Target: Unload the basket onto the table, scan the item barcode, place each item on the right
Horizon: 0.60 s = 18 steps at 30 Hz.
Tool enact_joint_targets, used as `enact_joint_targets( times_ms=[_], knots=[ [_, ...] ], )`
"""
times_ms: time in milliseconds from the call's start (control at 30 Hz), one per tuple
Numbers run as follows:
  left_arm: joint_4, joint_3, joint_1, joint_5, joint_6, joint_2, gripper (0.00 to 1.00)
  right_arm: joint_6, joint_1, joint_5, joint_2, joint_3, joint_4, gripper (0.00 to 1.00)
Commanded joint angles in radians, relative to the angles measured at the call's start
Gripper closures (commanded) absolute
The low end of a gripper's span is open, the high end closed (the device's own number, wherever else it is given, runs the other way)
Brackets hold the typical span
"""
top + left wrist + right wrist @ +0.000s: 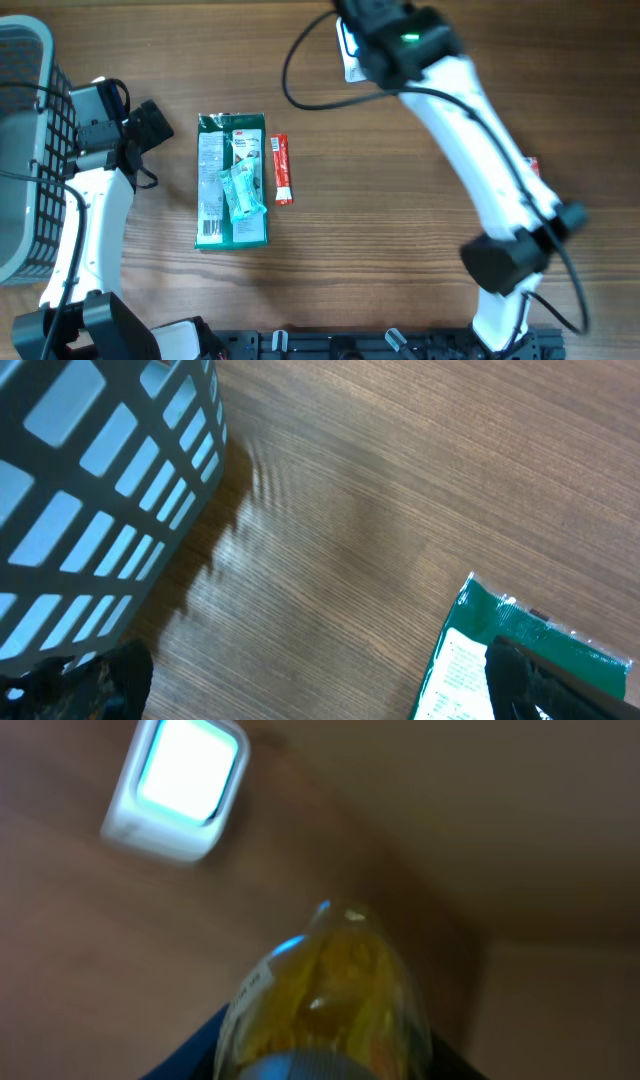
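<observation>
My right gripper (322, 1065) pinches a bottle (330, 985) of yellow contents near the lit scanner (180, 785), my left gripper (157, 122) spread wide beside the grey basket (55, 110).

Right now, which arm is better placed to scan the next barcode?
Right. The right fingers grip the yellow item just short of the lit scanner; the left fingers stand open and empty by the basket.

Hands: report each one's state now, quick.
Left hand: open, empty.
Right hand: closed on the yellow item.
</observation>
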Motion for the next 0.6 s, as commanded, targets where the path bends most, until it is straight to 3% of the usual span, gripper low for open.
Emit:
enact_joint_targets(
  times_ms=[0,100,233,567],
  knots=[
    [0.002,0.011,0.005,0.002,0.012,-0.013,0.0,0.23,-0.092,-0.432,0.005,-0.002,-0.209,0.94],
    [0.002,0.011,0.005,0.002,0.012,-0.013,0.0,0.293,-0.18,-0.595,0.004,-0.08,-0.272,0.96],
    [0.002,0.011,0.005,0.002,0.012,-0.013,0.0,0.333,-0.261,-0.522,0.004,-0.212,-0.229,0.96],
    [0.002,0.011,0.005,0.002,0.012,-0.013,0.0,0.378,-0.549,-0.577,0.004,-0.423,0.121,0.96]
  ],
)
